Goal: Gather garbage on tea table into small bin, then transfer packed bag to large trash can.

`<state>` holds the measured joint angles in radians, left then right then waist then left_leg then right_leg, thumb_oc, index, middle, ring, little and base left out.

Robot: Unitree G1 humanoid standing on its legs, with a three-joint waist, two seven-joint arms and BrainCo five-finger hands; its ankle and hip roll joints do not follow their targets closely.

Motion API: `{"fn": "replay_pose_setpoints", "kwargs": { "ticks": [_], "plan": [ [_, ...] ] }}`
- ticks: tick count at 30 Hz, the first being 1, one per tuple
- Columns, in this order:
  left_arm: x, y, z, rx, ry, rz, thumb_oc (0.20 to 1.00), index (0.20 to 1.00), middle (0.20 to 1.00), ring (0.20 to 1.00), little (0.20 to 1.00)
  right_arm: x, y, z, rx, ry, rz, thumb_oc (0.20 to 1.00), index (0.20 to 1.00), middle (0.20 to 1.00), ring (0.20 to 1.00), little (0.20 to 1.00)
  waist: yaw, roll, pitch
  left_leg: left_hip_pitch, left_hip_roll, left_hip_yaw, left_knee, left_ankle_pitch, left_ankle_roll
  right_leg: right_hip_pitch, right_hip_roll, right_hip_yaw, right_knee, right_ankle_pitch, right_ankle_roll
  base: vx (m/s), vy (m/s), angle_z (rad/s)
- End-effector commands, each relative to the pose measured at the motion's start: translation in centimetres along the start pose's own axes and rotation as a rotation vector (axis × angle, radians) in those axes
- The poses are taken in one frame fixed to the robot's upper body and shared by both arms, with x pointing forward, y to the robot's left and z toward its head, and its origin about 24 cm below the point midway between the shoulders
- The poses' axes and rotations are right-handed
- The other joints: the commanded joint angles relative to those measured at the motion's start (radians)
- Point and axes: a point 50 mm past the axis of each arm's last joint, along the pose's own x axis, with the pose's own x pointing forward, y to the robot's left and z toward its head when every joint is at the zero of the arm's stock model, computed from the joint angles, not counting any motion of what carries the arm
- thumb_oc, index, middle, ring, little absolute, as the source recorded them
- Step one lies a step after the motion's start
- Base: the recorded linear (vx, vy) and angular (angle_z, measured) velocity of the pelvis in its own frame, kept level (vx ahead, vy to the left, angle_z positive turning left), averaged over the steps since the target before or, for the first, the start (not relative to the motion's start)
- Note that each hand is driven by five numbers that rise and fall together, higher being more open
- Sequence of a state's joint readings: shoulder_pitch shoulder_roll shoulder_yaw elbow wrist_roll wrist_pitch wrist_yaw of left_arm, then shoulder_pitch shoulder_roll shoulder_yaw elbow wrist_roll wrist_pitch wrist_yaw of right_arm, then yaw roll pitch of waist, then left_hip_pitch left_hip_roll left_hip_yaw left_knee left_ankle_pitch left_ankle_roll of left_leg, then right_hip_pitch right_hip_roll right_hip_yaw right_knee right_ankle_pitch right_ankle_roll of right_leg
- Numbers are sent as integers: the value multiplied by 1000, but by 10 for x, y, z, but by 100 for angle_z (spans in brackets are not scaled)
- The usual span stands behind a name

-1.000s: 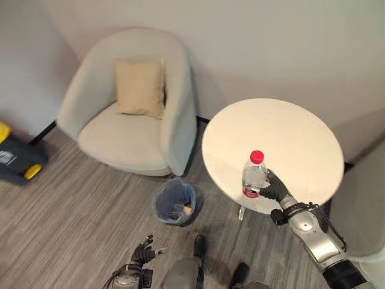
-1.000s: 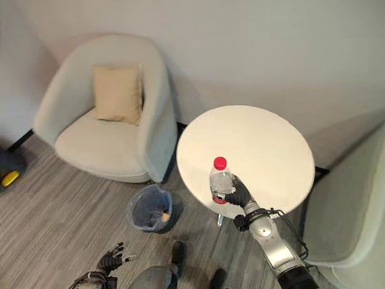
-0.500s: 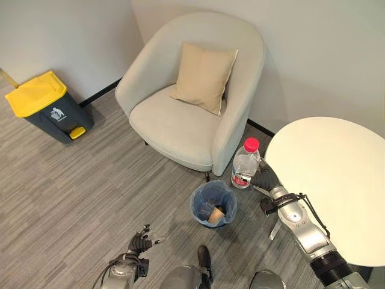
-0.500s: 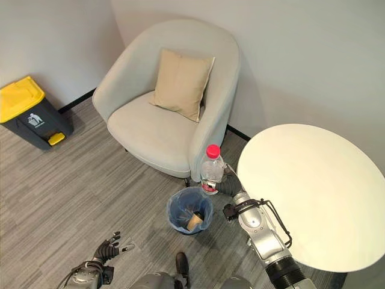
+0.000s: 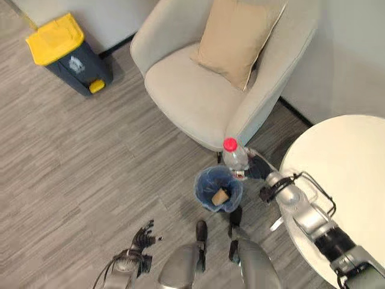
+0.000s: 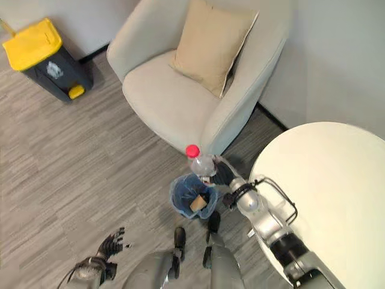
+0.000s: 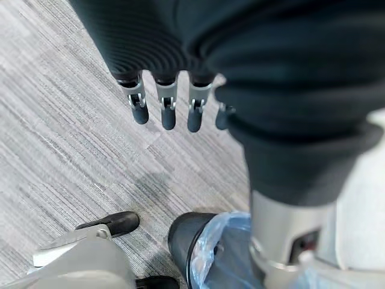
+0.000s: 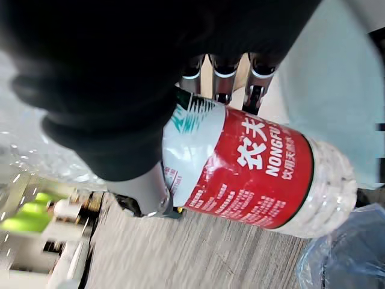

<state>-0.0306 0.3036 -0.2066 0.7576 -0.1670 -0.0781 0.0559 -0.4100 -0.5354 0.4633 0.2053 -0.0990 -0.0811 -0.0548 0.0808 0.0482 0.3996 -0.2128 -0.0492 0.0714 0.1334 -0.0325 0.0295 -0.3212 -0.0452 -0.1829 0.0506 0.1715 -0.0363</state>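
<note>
One plastic bottle (image 5: 233, 158), red cap, red label, held by right hand (image 5: 257, 170) near frame centre, fingers curled round its lower body. Bottle tilted, hanging just above rim of small bin (image 5: 203, 195). Bin lined with blue bag, brown paper cup (image 5: 219, 196) lying inside. Bin on grey floor, just before beige armchair (image 5: 198, 102) with tan cushion (image 5: 237, 36). Round tea table (image 5: 349, 180) at right edge. Large yellow-lidded trash can (image 5: 66, 54) upper left. Left hand (image 5: 143, 236) at bottom left, fingers straight, slightly spread, empty.
</note>
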Motion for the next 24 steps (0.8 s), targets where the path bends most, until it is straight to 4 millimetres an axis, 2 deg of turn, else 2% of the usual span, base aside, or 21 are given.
{"fn": "replay_pose_setpoints", "kwargs": {
  "ticks": [1, 2, 3, 4, 5, 12, 14, 15, 20, 21, 24],
  "plan": [
    [1, 18, 13, 28, -61, 91, 1000, 1000, 1000, 1000, 1000, 12, 9, 29, 34, -135, -57, 200, 200, 200, 200, 200, 5, -3, -11, -176, -12, -18, 117, -19, -22, -71, -79, 4, 234, -259, 84, -138, -20, 12],
    [1, 18, 13, 28, -61, 91, 1000, 1000, 1000, 1000, 1000, 12, 9, 29, 34, -135, -57, 200, 200, 200, 200, 200, 5, -3, -13, -179, -12, -18, 118, -19, -22, -74, -79, 4, 236, -259, 84, -177, -10, 21],
    [5, 18, 25, 11, -99, 104, 1000, 1000, 1000, 1000, 1000, 20, 6, 33, 33, -143, -95, 200, 200, 200, 200, 200, 11, 7, 12, -247, -14, -20, 158, -17, -21, -147, -90, -7, 299, -276, 76, -81, -15, 30],
    [8, 17, 35, -1, -131, 108, 1000, 1000, 1000, 1000, 1000, 25, 4, 36, 39, -139, -129, 200, 200, 200, 200, 200, 13, 12, 27, -315, -15, -30, 218, -48, -27, -218, -101, 0, 377, -324, 74, -189, -40, 46],
    [11, 17, 50, -13, -178, 118, 1000, 1000, 1000, 1000, 1000, 31, -2, 37, 48, -133, -184, 200, 200, 200, 200, 200, 11, 18, 47, -400, -15, -33, 274, -51, -29, -299, -118, -3, 444, -339, 65, -139, -47, 45],
    [16, 19, 99, -32, -333, 126, 1000, 1000, 1000, 1000, 1000, 54, -32, 45, -34, -120, -321, 200, 200, 200, 200, 200, 14, 36, 88, -688, -22, -37, 469, -74, -22, -592, -149, 15, 687, -396, 43, -95, -24, 29],
    [17, 19, 107, -22, -358, 122, 1000, 1000, 1000, 1000, 1000, 61, -41, 44, -72, -95, -344, 200, 200, 200, 200, 200, 20, 35, 87, -762, -23, -36, 516, -81, -20, -661, -158, 19, 737, -411, 38, -19, -41, 23],
    [17, 18, 114, -6, -380, 110, 1000, 1000, 1000, 1000, 1000, 68, -52, 44, -111, -76, -365, 200, 200, 200, 200, 200, 27, 35, 86, -825, -25, -40, 553, -89, -17, -724, -170, 26, 778, -428, 31, 5, -54, 24],
    [15, 20, 125, 5, -422, 97, 1000, 1000, 1000, 1000, 1000, 78, -77, 42, -162, -16, -412, 200, 200, 200, 200, 200, 36, 43, 70, -935, -36, -40, 607, -99, -14, -832, -193, 46, 840, -448, 21, 22, -33, 29],
    [14, 19, 127, 9, -433, 86, 1000, 1000, 1000, 1000, 1000, 79, -89, 39, -166, 10, -436, 200, 200, 200, 200, 200, 39, 44, 64, -964, -43, -40, 622, -100, -11, -860, -197, 52, 857, -451, 18, 37, 4, 18],
    [14, 18, 126, 14, -428, 77, 1000, 1000, 1000, 1000, 1000, 78, -99, 35, -180, 40, -455, 1000, 1000, 1000, 1000, 1000, 43, 41, 52, -986, -48, -38, 624, -102, -5, -889, -196, 61, 866, -452, 16, 35, 6, 24]
  ]
}}
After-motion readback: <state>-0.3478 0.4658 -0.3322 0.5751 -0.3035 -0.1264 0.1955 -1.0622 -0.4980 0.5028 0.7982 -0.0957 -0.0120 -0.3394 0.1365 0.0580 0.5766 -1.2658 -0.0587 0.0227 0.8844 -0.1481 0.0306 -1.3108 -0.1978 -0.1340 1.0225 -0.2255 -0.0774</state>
